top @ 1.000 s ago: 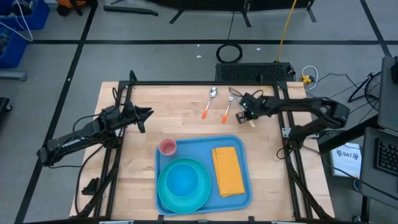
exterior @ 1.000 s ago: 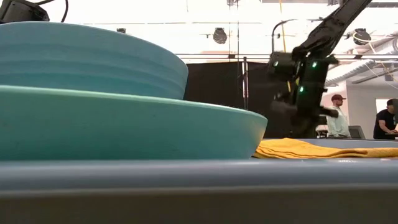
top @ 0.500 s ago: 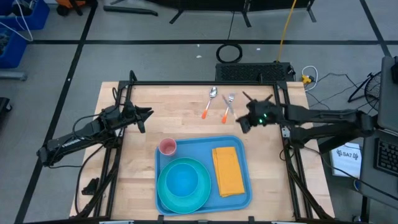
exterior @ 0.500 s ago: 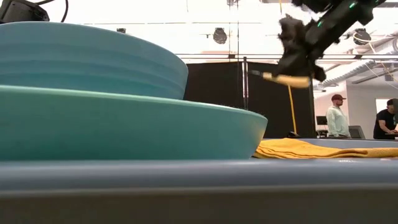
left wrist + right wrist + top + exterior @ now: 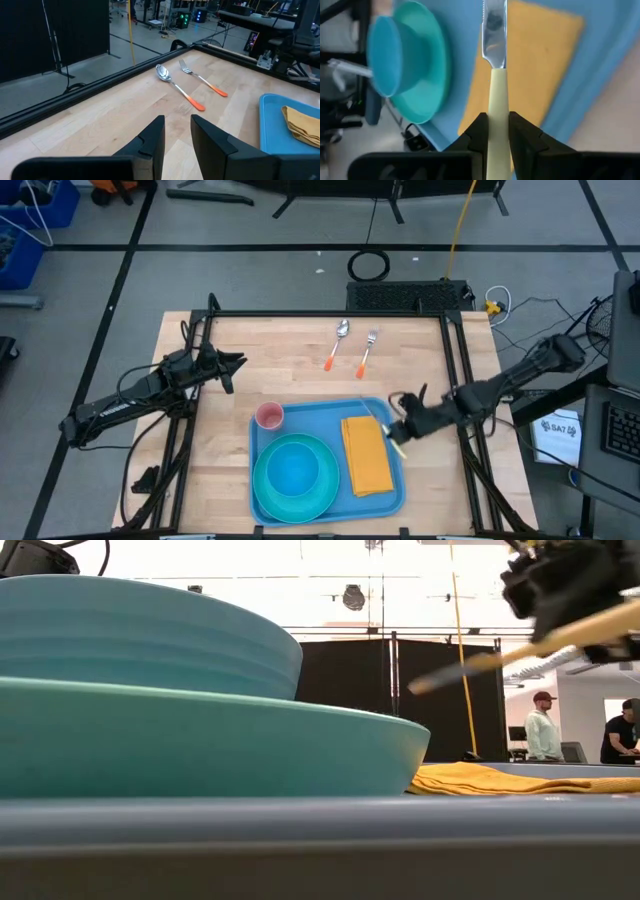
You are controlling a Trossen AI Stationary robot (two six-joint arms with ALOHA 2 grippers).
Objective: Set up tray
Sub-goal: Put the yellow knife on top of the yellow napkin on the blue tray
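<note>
On tray [image 5: 395, 415], near tabletop [image 5: 215, 430] edge: plate with bowl [image 5: 295, 470], napkin [image 5: 366, 454], pink cup [image 5: 269, 416]. Right tool [image 5: 398, 432] grasps knife [image 5: 495, 85] above napkin. Outstanding: spoon [image 5: 337, 342], fork [image 5: 366, 350]. Left tool [image 5: 176, 131] idle, holding nothing.

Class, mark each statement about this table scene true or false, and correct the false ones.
1. The right gripper holds a knife. True.
2. The napkin lies on the tray. True.
3. The spoon and fork lie on the tray. False: they lie on the bare table, beyond the tray.
4. The left gripper holds the pink cup. False: it holds nothing; the cup stands at the tray's corner.
5. A bowl sits on the plate. True.
</note>
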